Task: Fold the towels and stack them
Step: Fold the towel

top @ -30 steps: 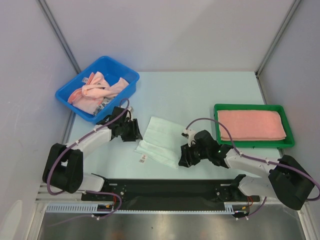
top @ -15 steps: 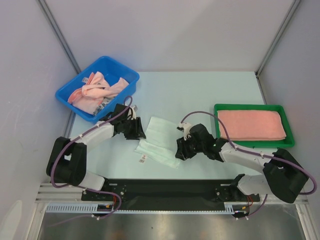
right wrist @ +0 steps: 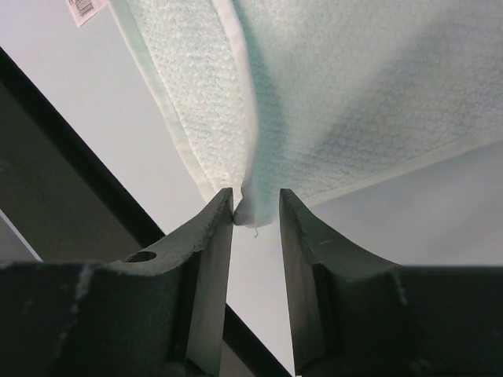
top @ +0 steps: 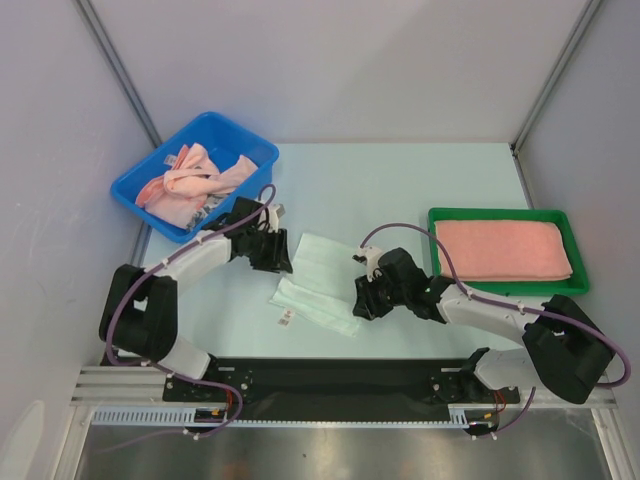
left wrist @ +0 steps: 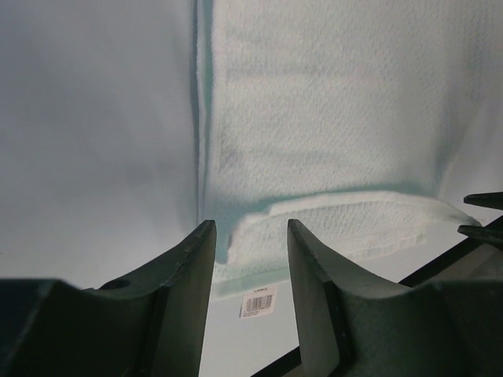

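A pale mint towel (top: 320,272) lies partly folded on the table between my two arms. My left gripper (top: 284,262) hovers at its upper left edge, open, its fingers straddling the towel's doubled edge (left wrist: 330,224) without touching it. My right gripper (top: 362,300) is at the towel's near right corner. That corner (right wrist: 255,206) sits between its open fingertips, touching one finger with a thin gap to the other. A folded salmon-pink towel (top: 500,250) lies in the green tray (top: 500,290). Several crumpled pink towels (top: 195,178) fill the blue bin (top: 128,190).
A small barcode label (top: 286,319) on the towel's near left corner lies on the table. The black rail (top: 330,380) of the arm bases runs just beyond the towel's near edge. The blue bin stands close behind the left arm.
My left gripper has slid right up to the towel's edge. My right gripper has edged forward at the towel's corner and its jaws have narrowed around it.
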`<state>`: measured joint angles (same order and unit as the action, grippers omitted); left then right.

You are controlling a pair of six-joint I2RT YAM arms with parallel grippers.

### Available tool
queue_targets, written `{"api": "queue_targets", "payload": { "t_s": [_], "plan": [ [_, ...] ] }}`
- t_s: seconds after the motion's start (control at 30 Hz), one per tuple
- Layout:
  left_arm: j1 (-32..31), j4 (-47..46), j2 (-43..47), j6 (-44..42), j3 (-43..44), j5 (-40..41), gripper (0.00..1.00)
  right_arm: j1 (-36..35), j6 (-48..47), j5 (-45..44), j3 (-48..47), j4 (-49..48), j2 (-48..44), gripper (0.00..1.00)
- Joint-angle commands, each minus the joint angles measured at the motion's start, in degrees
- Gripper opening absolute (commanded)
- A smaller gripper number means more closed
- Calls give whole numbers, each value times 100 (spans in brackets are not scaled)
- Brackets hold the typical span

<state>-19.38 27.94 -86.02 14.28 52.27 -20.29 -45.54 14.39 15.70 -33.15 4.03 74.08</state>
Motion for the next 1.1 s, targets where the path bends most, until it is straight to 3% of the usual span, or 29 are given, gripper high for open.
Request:
{"api": "queue_targets", "payload": {
  "t_s": [0.0, 0.47, 0.53, 0.6, 0.63, 0.67, 0.7, 0.77, 0.93, 1.07],
  "plan": [
    [-31, 246, -318, -461, 380, -185, 47, -16, -68, 38, -157, -157, 27, 34],
    [-101, 510, -750, -795, 451, -141, 43, -17, -15, 117, -140, -271, 106, 30],
    [-119, 501, -776, -804, 468, -194, 35, -17, -15, 82, -131, -280, 115, 19],
    [-128, 484, -794, -787, 503, -264, 17, -16, -15, -6, -183, -237, 106, 10],
    [-128, 484, -811, -787, 616, -299, 9, -8, -24, -223, -218, -201, 89, 0],
    [-137, 493, -820, -787, 705, -334, 0, 18, -24, -365, -280, -140, 80, 0],
    [-154, 510, -846, -787, 819, -344, 0, 54, -33, -540, -350, -26, 80, 0],
    [-163, 510, -908, -743, 1319, -352, 0, 246, -68, -830, -683, 115, 80, 0],
    [-163, 335, -1382, -558, 3152, -396, 0, 1502, -243, -780, -1641, 432, 176, 0],
    [-154, 124, -2424, -532, 4631, -555, 0, 2267, -507, -481, -2423, 29, 518, 0]
  ]
}}
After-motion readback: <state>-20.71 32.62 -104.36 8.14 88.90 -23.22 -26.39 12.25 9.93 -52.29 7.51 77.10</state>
